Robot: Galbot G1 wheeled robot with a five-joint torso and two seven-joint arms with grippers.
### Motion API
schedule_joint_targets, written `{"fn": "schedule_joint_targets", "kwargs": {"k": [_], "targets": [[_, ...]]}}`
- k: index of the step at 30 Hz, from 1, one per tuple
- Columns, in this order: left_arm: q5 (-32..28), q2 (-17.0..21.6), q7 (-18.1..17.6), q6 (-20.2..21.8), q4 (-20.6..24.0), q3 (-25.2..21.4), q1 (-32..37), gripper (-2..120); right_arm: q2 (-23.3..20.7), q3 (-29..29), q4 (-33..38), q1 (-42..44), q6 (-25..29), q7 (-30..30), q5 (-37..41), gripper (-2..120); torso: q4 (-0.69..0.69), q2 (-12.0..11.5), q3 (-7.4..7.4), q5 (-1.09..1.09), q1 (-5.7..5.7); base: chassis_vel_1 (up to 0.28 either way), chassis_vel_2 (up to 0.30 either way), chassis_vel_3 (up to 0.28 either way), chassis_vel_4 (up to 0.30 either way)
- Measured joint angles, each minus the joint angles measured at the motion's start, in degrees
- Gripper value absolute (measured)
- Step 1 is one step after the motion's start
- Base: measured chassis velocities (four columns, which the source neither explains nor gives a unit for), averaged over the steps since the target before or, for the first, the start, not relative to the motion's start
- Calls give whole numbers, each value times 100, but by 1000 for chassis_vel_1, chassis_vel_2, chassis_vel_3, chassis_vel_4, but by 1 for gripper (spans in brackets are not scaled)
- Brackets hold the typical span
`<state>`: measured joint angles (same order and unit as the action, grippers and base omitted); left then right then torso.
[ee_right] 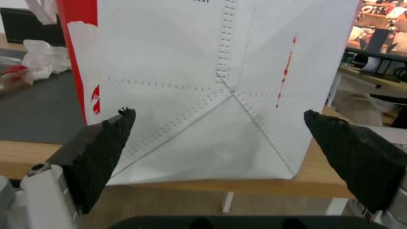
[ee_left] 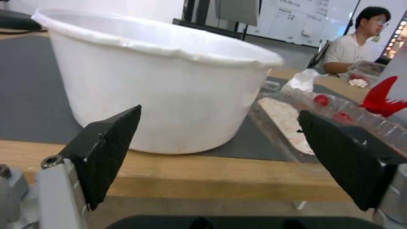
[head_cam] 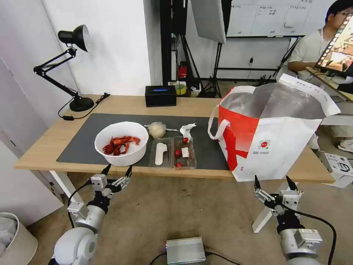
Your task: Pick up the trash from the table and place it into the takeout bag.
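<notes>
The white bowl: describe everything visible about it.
The white bowl is round and deep, plastic by its look, with a thin, slightly wavy rim. It stands upright on the dark grey mat near the table's front edge, holding red crayfish shells. The clear hinged container lies just beside it. The left gripper, jaws open, faces it without touching.

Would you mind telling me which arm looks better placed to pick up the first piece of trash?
Probably the left. Its open hand sits just before the white bowl at the table edge, while the right hand, also open, faces the takeout bag.
</notes>
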<state>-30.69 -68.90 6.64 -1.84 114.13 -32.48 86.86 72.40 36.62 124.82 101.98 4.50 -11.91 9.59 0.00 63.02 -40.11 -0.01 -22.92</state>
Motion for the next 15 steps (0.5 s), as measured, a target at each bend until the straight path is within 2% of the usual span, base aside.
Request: {"fn": "schedule_joint_targets", "kwargs": {"k": [8, 11, 15], "targets": [[-2, -10, 39, 136, 225, 8, 122, 100, 9, 8, -5, 9, 45, 19, -1, 100, 0, 0, 0, 0, 0, 0, 0, 0, 0], [-158, 15, 32, 315, 395, 31, 176, 100, 2, 15, 9, 13, 47, 22, 1, 100, 0, 0, 0, 1, 0, 0, 0, 0, 0], [-687, 74, -126, 807, 817, 156, 232, 100, 1, 17, 20, 14, 49, 24, 4, 100, 0, 0, 0, 0, 0, 0, 0, 0, 0]]}}
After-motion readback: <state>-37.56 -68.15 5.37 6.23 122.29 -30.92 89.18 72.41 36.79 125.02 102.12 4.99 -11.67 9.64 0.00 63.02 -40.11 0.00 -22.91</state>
